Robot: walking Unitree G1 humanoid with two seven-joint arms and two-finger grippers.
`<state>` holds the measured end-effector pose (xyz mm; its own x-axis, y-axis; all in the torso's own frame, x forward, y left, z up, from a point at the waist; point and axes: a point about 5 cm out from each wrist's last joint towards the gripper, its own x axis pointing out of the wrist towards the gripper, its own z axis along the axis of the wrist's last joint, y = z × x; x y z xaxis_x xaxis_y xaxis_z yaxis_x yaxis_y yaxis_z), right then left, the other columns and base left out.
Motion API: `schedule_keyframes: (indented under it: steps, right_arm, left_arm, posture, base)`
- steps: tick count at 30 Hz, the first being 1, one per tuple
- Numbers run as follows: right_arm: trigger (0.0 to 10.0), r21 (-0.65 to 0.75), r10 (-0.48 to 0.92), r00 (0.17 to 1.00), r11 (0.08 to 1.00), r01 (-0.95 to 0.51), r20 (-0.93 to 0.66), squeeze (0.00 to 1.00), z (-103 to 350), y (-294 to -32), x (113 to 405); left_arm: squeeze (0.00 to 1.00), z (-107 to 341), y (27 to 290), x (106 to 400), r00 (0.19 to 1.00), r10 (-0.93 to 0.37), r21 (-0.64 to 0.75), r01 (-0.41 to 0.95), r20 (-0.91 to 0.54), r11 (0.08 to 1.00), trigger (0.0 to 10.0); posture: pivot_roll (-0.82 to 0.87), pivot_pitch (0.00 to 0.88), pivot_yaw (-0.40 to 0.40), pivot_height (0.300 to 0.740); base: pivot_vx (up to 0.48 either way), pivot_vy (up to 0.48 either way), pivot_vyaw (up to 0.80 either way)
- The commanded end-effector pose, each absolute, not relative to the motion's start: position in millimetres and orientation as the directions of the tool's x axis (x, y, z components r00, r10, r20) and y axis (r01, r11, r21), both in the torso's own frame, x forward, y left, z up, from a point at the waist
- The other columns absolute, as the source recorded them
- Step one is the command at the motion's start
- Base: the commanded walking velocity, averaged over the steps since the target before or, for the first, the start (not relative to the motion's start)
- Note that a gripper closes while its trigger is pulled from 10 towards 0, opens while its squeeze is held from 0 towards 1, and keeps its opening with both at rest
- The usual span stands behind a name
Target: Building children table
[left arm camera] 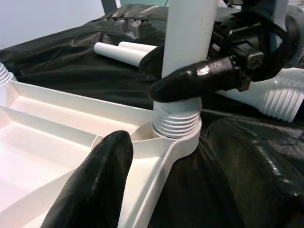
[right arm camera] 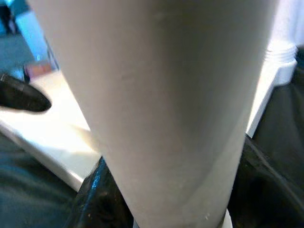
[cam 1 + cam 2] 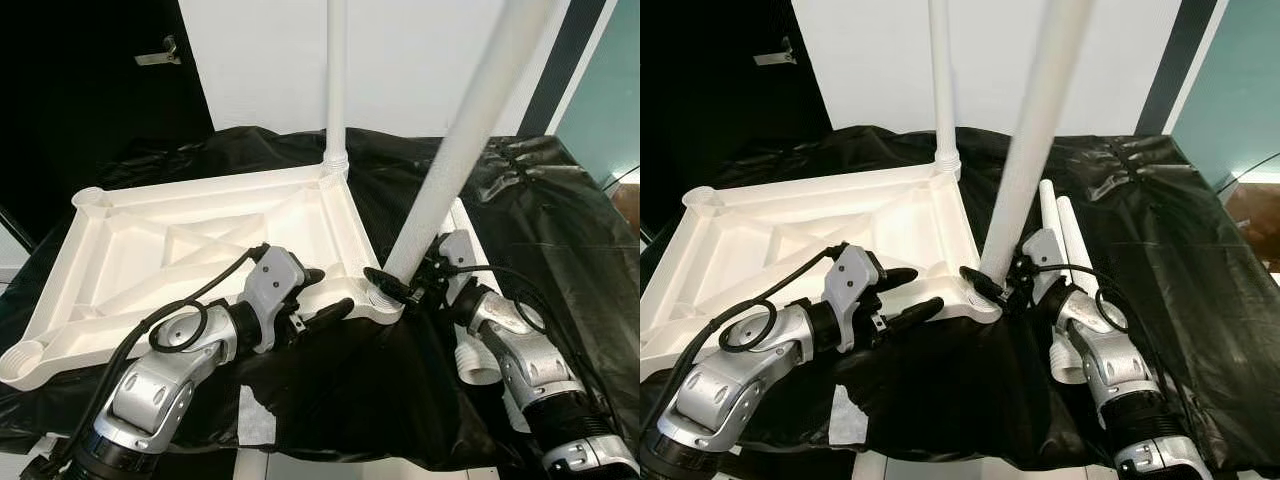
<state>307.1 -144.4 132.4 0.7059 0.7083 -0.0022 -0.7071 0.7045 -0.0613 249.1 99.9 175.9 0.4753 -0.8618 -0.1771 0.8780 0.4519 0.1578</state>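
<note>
1. On the worktop, draped in black sheet (image 3: 560,230), the tabletop (image 3: 190,250) lies upside down, ribs up, towards the left; one leg (image 3: 336,90) already stands upright in its far corner socket.
2. The left tool (image 3: 322,292) sits at the tabletop's near right corner, fingers apart, one over the rim and one beside it, hovering above the panel and clamped on nothing.
3. In that corner socket (image 1: 176,135) the second leg (image 3: 470,120) stands tilted, its threaded end partly in, ridges showing above the collar.
4. The right tool (image 3: 400,284) is clamped on this leg just above the thread.
5. Two spare legs (image 3: 1060,225) lie on the sheet to the right, behind the right arm.
6. Step in hand, as I judge it: screwing in leg two. Next it needs straightening upright, then turning down while the left tool holds the tabletop against the twist.
</note>
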Motion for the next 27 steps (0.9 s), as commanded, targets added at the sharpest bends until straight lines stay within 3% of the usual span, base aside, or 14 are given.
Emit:
schedule_keyframes:
  steps: [1, 8, 16, 24, 27]
  right_arm:
    - [10.0, 0.048, 0.657, 0.74, 0.752, -0.658, -0.143, 0.0, 105, -153, 306]
    - [10.0, 0.018, 0.648, 0.722, 0.747, -0.665, -0.244, 0.0, 109, -160, 316]
    - [10.0, 0.075, 0.669, 0.702, 0.734, -0.675, -0.243, 0.0, 113, -155, 317]
    - [10.0, -0.111, 0.641, 0.736, 0.733, -0.671, -0.217, 0.0, 107, -145, 309]
    - [10.0, -0.116, 0.643, 0.738, 0.732, -0.671, -0.207, 0.0, 103, -137, 303]
  left_arm:
    - [0.0, 179, 99, 244, 0.393, -0.899, 0.155, 0.917, -0.195, 0.367, 10.0]
    - [0.0, 179, 98, 243, 0.387, -0.901, 0.155, 0.92, -0.197, 0.361, 10.0]
    - [0.0, 182, 97, 243, 0.407, -0.895, 0.16, 0.91, -0.181, 0.382, 10.0]
    - [0.0, 182, 97, 242, 0.415, -0.892, 0.16, 0.907, -0.178, 0.39, 10.0]
    - [0.0, 182, 98, 243, 0.417, -0.891, 0.161, 0.906, -0.178, 0.391, 10.0]
  posture:
    - [-0.02, 0.02, 0.031, 0.74]
    - [-0.02, 0.02, 0.022, 0.74]
    - [-0.02, 0.02, 0.009, 0.74]
    - [-0.01, 0.022, 0.013, 0.74]
    - [-0.02, 0.021, 0.015, 0.74]
  base:
    - [0.0, 0.0, 0.0]
    - [0.0, 0.0, 0.0]
    - [0.0, 0.0, 0.0]
    - [0.0, 0.0, 0.0]
    - [0.0, 0.0, 0.0]
